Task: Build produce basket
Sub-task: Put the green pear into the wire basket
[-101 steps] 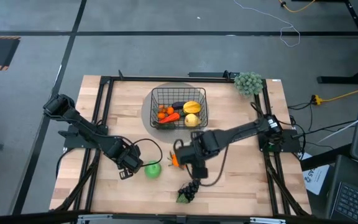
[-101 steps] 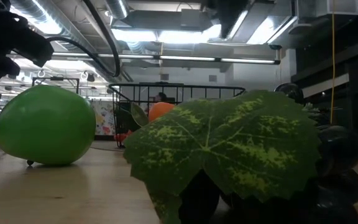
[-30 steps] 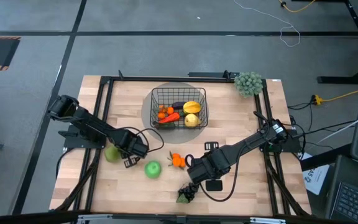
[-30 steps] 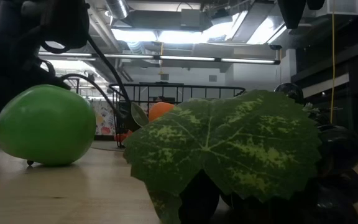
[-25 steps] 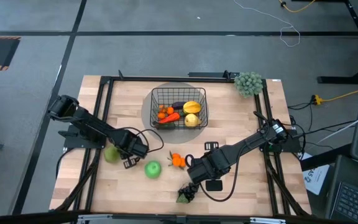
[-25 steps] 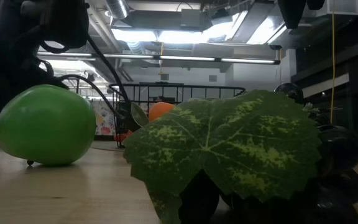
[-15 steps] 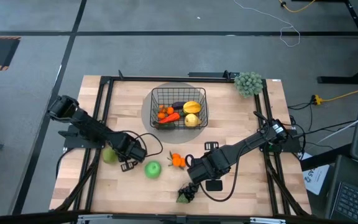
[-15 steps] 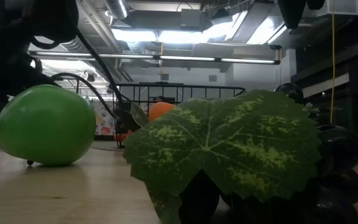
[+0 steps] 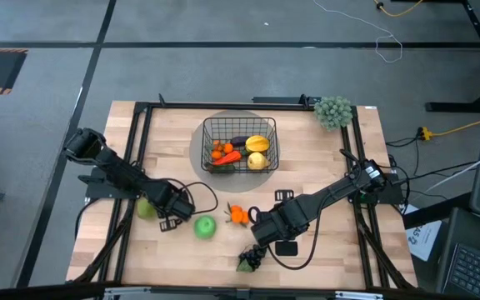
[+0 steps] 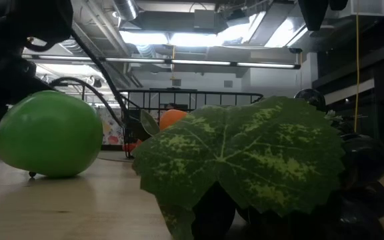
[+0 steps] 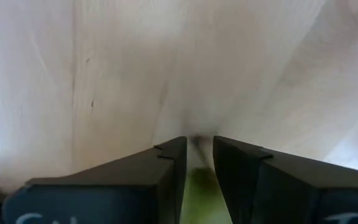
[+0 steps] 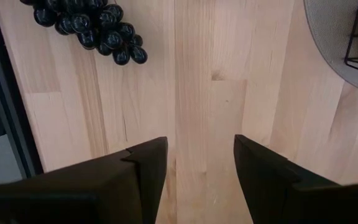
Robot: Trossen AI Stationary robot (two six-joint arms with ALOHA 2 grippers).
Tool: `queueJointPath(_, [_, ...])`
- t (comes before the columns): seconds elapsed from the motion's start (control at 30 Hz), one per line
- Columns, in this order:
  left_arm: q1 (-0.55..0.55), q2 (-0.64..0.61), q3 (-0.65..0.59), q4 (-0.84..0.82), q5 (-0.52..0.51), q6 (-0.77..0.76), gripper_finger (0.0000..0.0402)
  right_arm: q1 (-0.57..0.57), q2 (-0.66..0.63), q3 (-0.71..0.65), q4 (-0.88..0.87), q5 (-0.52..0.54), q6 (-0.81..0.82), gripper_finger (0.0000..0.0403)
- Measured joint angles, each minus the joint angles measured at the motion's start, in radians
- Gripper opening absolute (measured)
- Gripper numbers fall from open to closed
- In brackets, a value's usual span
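Observation:
My left gripper (image 9: 157, 206) points down near the table's left side, part open at a yellow-green pear's stem. A green apple (image 9: 204, 226) and an orange (image 9: 238, 215) sit on the wood to its right. Dark grapes (image 9: 252, 257) with a leaf (image 10: 245, 153) lie near the front edge. The black wire basket (image 9: 240, 125) stands at the far middle on a grey disc and holds several pieces of produce. My right gripper (image 12: 197, 162) hangs open high above the table to the right of the orange and the grapes (image 12: 86, 25), touching nothing. My left gripper has the pear's stem between its two fingers from above, not yet pinched, pointing down. Green skin (image 11: 197, 186) shows far back in the narrow gap, and the dark stem (image 11: 196, 142) lies at the fingertips. Whether the pear touches the table I cannot tell.
A pale grey-green bushy cluster (image 9: 333, 111) sits at the far right corner. A black metal frame (image 9: 140, 108) borders the tabletop. Bare wood lies between the basket and the loose fruit, and along the right side.
My left gripper has drifted a little toward the table's far edge with the pear's stem now between its fingers, rolling slightly about its own downward line. My right arm has moved sideways.

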Motion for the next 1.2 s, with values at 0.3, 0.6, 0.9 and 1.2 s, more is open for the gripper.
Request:
queueJointPath(0.3, [0.000,-0.002,-0.025,-0.004,0.023,0.015,0.0069,0.000,0.000,0.000,0.000,0.000,-0.002,0.0174])
queueJointPath(0.6, [0.001,-0.002,-0.026,-0.005,0.053,0.147,0.0010,0.000,0.000,0.000,0.000,0.000,-0.002,0.0174])
queueJointPath(0.9, [0.004,0.003,0.032,-0.087,0.071,0.205,0.0001,0.000,0.000,0.000,0.000,0.000,-0.003,0.0174])
queueJointPath(1.2, [0.004,0.002,0.334,-0.300,-0.026,0.502,0.0000,0.000,0.000,0.000,0.000,0.000,-0.005,0.0174])
